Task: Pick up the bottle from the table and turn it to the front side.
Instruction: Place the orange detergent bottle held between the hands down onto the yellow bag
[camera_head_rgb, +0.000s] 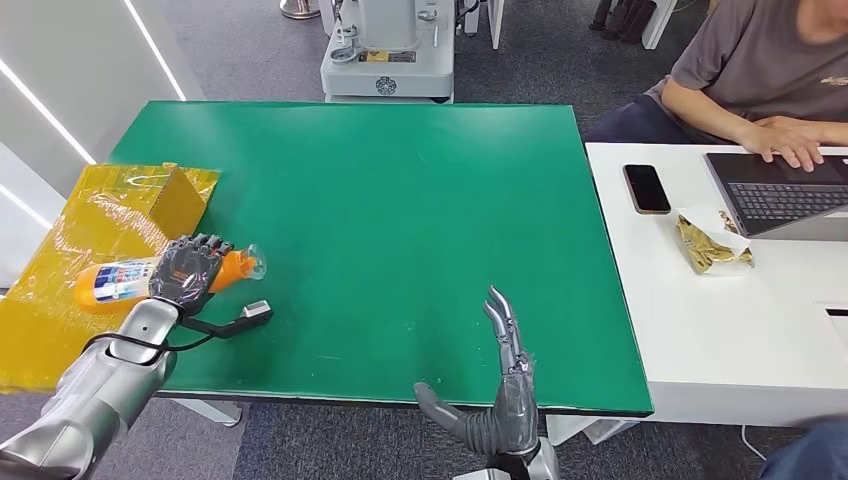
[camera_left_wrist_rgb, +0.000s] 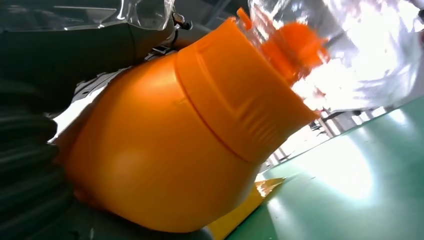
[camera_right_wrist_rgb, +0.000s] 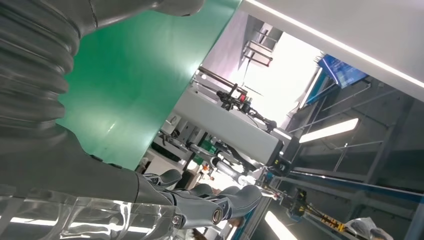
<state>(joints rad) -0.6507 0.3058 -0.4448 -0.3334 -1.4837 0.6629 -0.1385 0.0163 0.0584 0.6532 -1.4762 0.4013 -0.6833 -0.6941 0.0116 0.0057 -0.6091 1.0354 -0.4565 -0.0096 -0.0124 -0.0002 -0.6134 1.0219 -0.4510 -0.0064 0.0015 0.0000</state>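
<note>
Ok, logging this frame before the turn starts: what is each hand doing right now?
Left hand: holding the orange bottle.
Right hand: open, fingers apart, holding nothing.

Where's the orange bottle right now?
In the head view, the orange bottle is in the robot's left hand, at the green table's left edge, over the yellow sheet.

No text legible anywhere. Orange bottle (camera_head_rgb: 120, 281) in the left hand (camera_head_rgb: 188, 270), near-left over the table edge, has a white/blue label w/ print, too small to read. Grey machine base (camera_head_rgb: 387, 62) at far centre carries a small yellow plate and a round emblem, both unreadable. Laptop (camera_head_rgb: 785, 192) keys on the white desk at right: too small. Blue sign (camera_right_wrist_rgb: 345, 71) in the right wrist view: blurred, no letters made out.
</note>
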